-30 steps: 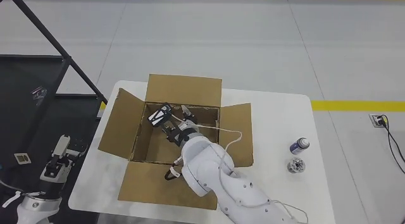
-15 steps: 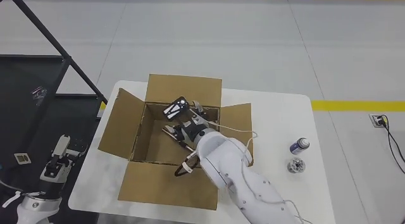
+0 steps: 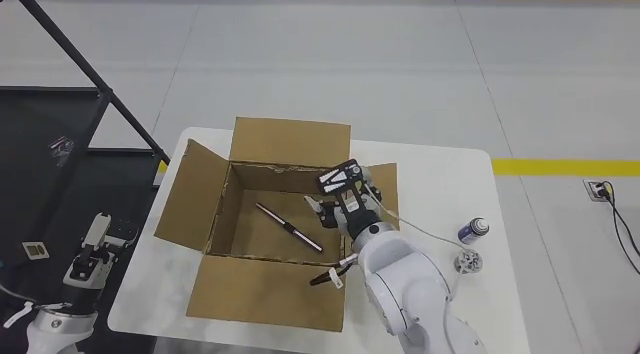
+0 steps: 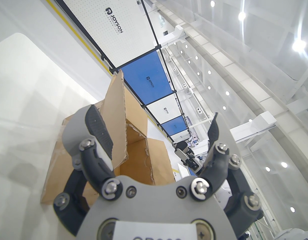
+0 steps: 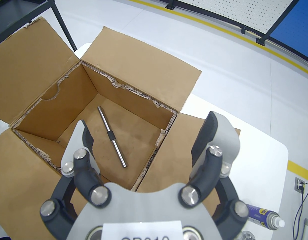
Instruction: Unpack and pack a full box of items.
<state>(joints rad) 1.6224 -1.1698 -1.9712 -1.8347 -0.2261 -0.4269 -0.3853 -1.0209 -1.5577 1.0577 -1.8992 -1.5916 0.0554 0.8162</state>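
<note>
An open cardboard box (image 3: pixel 270 144) stands on the white table (image 3: pixel 440 179) with all flaps folded out. A thin metal rod (image 3: pixel 288 227) lies slantwise on its floor, also seen from the right wrist as the rod (image 5: pixel 112 138). My right gripper (image 3: pixel 335 199) hangs over the box's right wall and flap; in its own view the right gripper (image 5: pixel 147 123) is open and empty, well above the rod. My left gripper (image 4: pixel 154 121) is open and empty, away from the box and pointing somewhat upward. The left arm (image 3: pixel 90 254) sits off the table's left side.
A blue-and-white spray can (image 3: pixel 472 230) stands at the table's right side, with a small round silvery item (image 3: pixel 466 261) just in front of it. A black metal frame (image 3: pixel 90 84) stands to the left of the table. Bare tabletop lies between box and can.
My right gripper has moved from inside the box rightward to its right wall. The rod, hidden under the arm before, now shows lying on the box floor.
</note>
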